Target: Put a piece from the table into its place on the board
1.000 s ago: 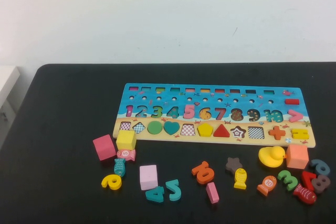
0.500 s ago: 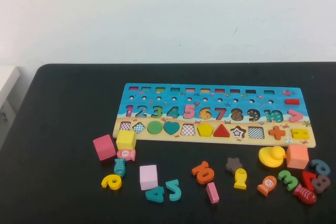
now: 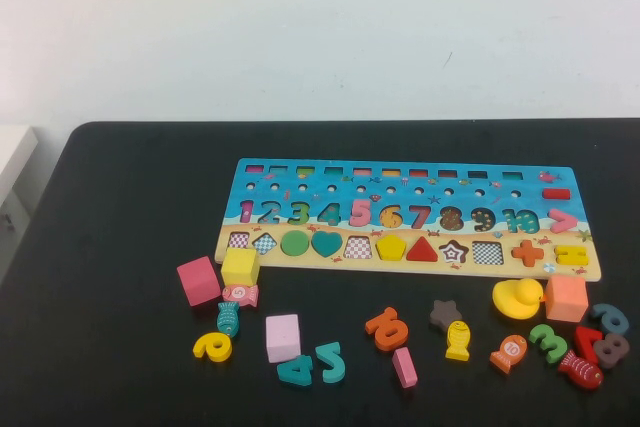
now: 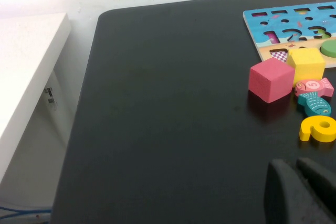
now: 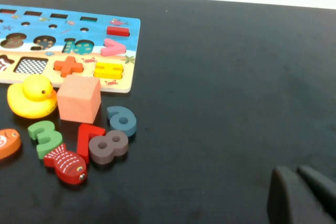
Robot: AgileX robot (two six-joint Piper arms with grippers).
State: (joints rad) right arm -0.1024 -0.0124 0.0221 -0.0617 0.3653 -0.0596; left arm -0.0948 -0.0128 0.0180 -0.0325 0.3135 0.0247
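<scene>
In the high view the piece [image 3: 391, 247] is a small flat yellow pentagon, already seated flush in its slot on the sandy strip of the board [image 3: 592, 269], under the orange 6. It lies between a checkered open slot and a red triangle [image 3: 422, 249]. The same strip also holds a green circle [image 3: 294, 243], a teal heart [image 3: 326, 243], an orange plus [image 3: 527, 252] and a yellow equals sign [image 3: 571, 255], and several other slots show only their checkered floor. The board lies flat on the table [image 3: 120, 207], with a yellow cube [image 3: 240, 266], a pink cube [image 3: 198, 280], a yellow duck [image 3: 517, 298] and an orange cube [image 3: 566, 299] loose just in front of it among numbers and fish. In the left wrist view the left gripper [image 4: 297, 174] hangs over bare tabletop, well apart from the pink cube, its fingers pressed together on nothing. In the right wrist view the right gripper [image 5: 298, 178] is likewise clenched and empty over bare tabletop, well apart from the orange cube and the board's end.
</scene>
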